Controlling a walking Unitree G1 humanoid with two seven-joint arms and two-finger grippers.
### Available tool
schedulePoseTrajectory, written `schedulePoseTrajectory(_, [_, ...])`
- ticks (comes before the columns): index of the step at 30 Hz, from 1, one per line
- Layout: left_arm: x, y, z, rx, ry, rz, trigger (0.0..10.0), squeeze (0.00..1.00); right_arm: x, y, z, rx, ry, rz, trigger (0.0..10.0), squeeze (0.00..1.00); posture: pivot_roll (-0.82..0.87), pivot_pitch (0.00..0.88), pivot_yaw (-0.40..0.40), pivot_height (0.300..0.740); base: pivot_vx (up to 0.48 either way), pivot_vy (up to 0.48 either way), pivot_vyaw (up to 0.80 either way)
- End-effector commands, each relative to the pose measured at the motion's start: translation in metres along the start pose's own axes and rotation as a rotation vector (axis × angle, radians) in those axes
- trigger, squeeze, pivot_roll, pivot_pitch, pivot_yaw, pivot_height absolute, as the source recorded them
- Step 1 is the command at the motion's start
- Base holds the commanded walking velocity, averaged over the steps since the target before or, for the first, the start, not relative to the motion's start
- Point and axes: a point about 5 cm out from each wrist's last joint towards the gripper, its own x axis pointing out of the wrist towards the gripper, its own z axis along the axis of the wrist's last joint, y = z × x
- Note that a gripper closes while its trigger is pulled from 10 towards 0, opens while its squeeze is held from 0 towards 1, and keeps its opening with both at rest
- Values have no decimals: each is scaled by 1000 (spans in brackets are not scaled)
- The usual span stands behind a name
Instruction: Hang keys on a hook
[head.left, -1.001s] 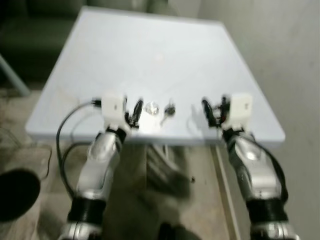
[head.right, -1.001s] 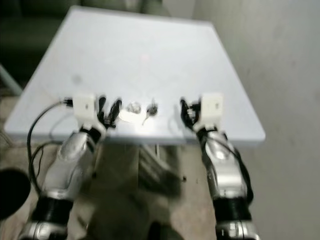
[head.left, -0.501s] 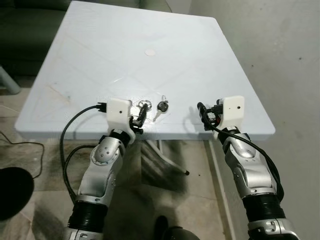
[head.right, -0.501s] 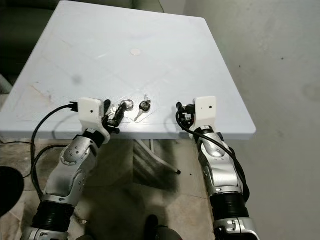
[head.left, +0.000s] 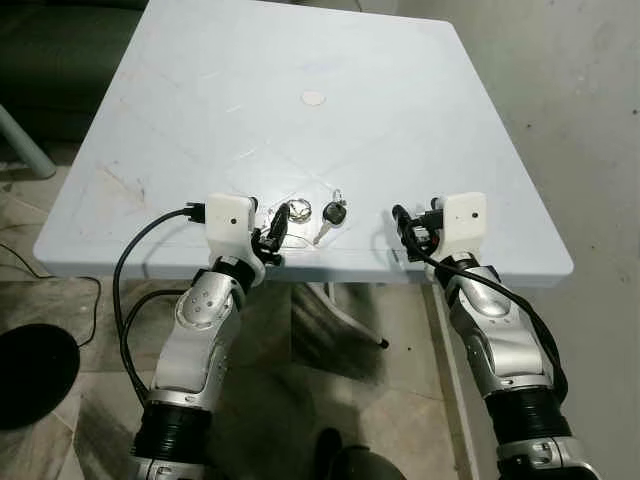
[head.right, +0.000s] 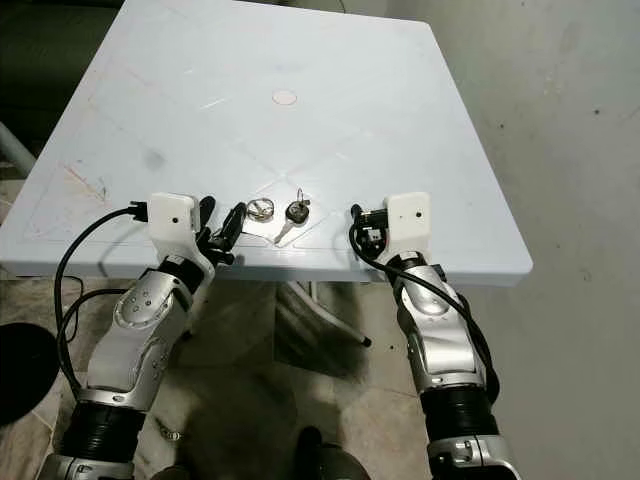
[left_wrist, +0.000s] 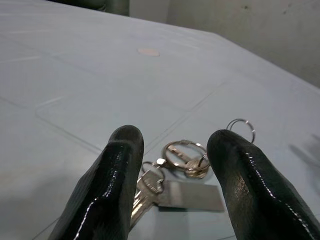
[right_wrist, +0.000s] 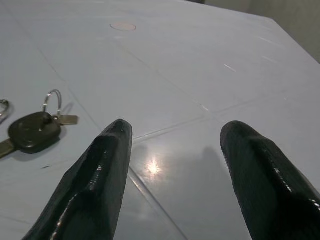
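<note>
- I have a white square table (head.left: 300, 60) in front of me, and both arms reach over its near edge.
- The keys (head.left: 312, 215) lie flat on the table close to that edge, between the two grippers: a bunch of silver keys and rings (left_wrist: 175, 170), and just beside it a key with a black head (right_wrist: 31, 132) on its own small ring.
- My left gripper (head.left: 272, 228) sits low over the table just beside the silver bunch. Its fingers (left_wrist: 117, 170) are spread apart and hold nothing; in the wrist view the rings lie in the gap beyond the tips.
- My right gripper (head.left: 408, 228) hovers over bare tabletop, apart from the black-headed key. Its fingers (right_wrist: 107, 155) are also wide apart and empty.
- A small round mark (head.left: 313, 98) sits near the table's middle.
- Below the table I see tiled floor (head.left: 40, 300) and, on my right, a grey wall (head.left: 580, 100).
</note>
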Motion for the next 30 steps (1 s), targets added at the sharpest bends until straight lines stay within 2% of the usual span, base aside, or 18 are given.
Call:
schedulePoseTrajectory(1, [0, 0, 0, 3, 9, -6, 10000, 0, -2, -3, -2, 0, 0, -8, 10000, 0, 74, 198, -111, 740, 0, 458, 0])
schedulePoseTrajectory(3, [1, 0, 0, 5, 9, -5, 10000, 0, -2, -3, -2, -1, 0, -6, 10000, 0, 74, 198, -111, 740, 0, 458, 0])
schedulePoseTrajectory(14, [3, 0, 1, 12, 6, 2, 10000, 0, -4, -6, -3, -1, 1, -3, 10000, 0, 70, 179, -108, 740, 0, 0, 0])
schedulePoseTrajectory(17, [4, -1, 3, 2, -16, -6, 10000, 0, -4, -6, -4, -2, -1, -4, 10000, 0, 66, 173, -110, 740, 0, 0, 0])
schedulePoseTrajectory(22, [4, 0, 2, -25, 0, 0, 10000, 0, -5, -7, -4, -4, -3, -3, 10000, 0, 64, 169, -112, 740, 0, 0, 0])
schedulePoseTrajectory(30, [5, 2, 1, -27, 3, 3, 10000, 0, -6, -7, -3, -6, -3, -1, 10000, 0, 64, 172, -115, 740, 0, 466, 0])
